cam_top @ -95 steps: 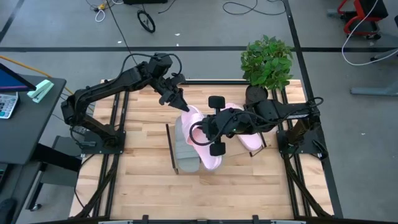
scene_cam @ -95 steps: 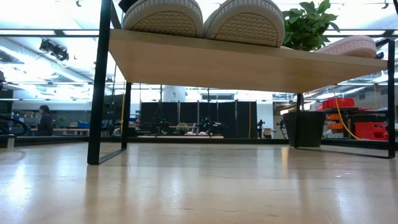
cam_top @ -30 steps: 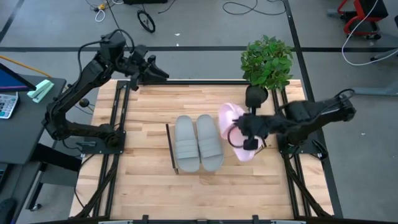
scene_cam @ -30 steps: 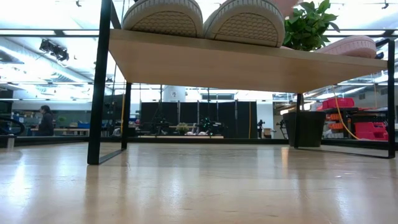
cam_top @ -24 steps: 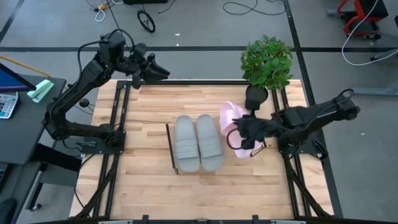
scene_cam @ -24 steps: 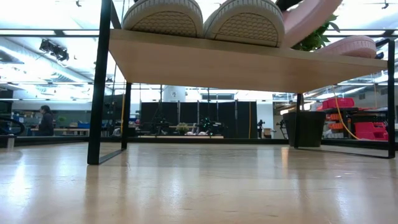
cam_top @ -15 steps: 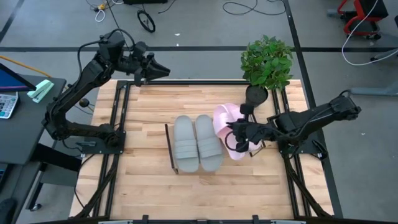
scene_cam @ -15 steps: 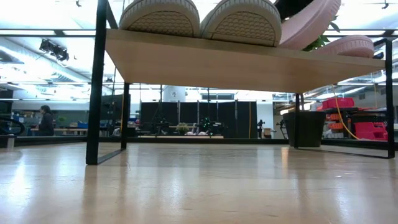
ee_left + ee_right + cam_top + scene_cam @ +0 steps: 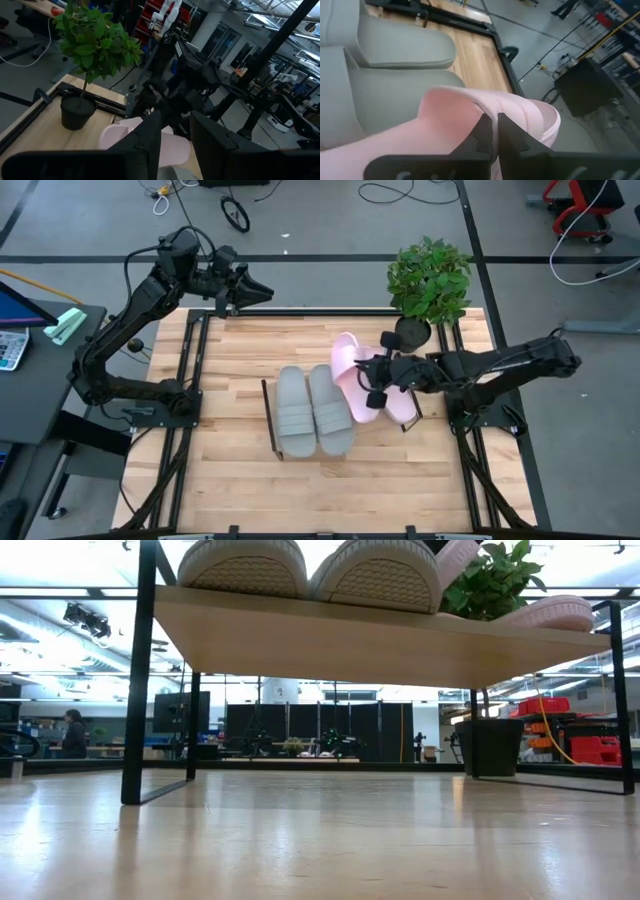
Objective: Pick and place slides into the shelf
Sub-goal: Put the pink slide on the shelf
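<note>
The shelf (image 9: 380,640) stands mid-table on its black end frames. The pale grey slides (image 9: 292,413) (image 9: 331,410) lie side by side on its board, soles (image 9: 375,575) down. One pink slide (image 9: 402,406) (image 9: 555,612) lies at the board's right end. My right gripper (image 9: 372,383) (image 9: 493,131) is shut on the other pink slide (image 9: 347,370), between the right grey slide and the lying pink one. My left gripper (image 9: 262,292) (image 9: 175,145) hangs open, high over the table's far-left corner. My right gripper pinches the pink slide's wide strap at its edge (image 9: 470,107) between the two shut fingers, coming level from the table's right. The slide sits tilted (image 9: 457,562), its raised side up and its lower side down by the right grey slide's toe.
A potted plant (image 9: 430,280) stands at the table's far-right corner, just behind the shelf's right end. Bare wooden tabletop (image 9: 240,490) lies near and left of the shelf. A desk with a calculator (image 9: 12,345) sits beyond the table's left edge.
My right gripper has moved toward the table's left and slightly far, carrying the pink slide from above the shelf's right part over against the right grey slide and tipping it. The shelf with the grey slides has slid a little toward the table's left.
</note>
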`<state>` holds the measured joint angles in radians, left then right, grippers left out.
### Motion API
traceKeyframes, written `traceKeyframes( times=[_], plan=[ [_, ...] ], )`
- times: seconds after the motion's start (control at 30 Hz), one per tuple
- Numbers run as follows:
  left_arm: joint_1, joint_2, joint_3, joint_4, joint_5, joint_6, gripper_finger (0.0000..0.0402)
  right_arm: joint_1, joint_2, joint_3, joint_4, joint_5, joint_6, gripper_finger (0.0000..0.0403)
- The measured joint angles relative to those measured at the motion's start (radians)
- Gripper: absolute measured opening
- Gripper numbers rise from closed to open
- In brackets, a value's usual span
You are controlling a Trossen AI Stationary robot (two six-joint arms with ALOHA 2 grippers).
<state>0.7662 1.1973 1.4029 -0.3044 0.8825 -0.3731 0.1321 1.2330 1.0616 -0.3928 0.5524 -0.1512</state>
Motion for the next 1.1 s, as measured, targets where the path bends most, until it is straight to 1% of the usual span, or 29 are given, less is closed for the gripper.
traceKeyframes(
  times=[0.1,0.27,0.43,0.6,0.87,1.1],
  plan=[
    [0.000,0.000,0.000,0.000,0.000,0.001,0.0107,-0.025,0.018,0.000,0.000,-0.040,0.001,0.0009],
    [0.000,0.000,0.000,0.000,0.000,-0.001,0.0107,-0.049,0.054,0.001,0.011,-0.077,-0.007,0.0009],
    [0.000,0.000,0.000,0.000,0.000,-0.009,0.0107,-0.075,0.064,0.000,0.050,-0.132,-0.007,0.0009],
    [0.000,0.000,0.000,0.000,0.000,-0.009,0.0107,-0.099,0.064,-0.035,0.116,-0.182,0.022,0.0009],
    [0.000,0.000,0.000,0.000,0.000,-0.009,0.0107,-0.098,0.051,-0.139,0.302,-0.202,0.112,0.0009],
    [0.000,0.000,0.000,0.002,0.000,-0.008,0.0107,-0.098,0.032,-0.183,0.366,-0.206,0.150,0.0009]
  ],
)
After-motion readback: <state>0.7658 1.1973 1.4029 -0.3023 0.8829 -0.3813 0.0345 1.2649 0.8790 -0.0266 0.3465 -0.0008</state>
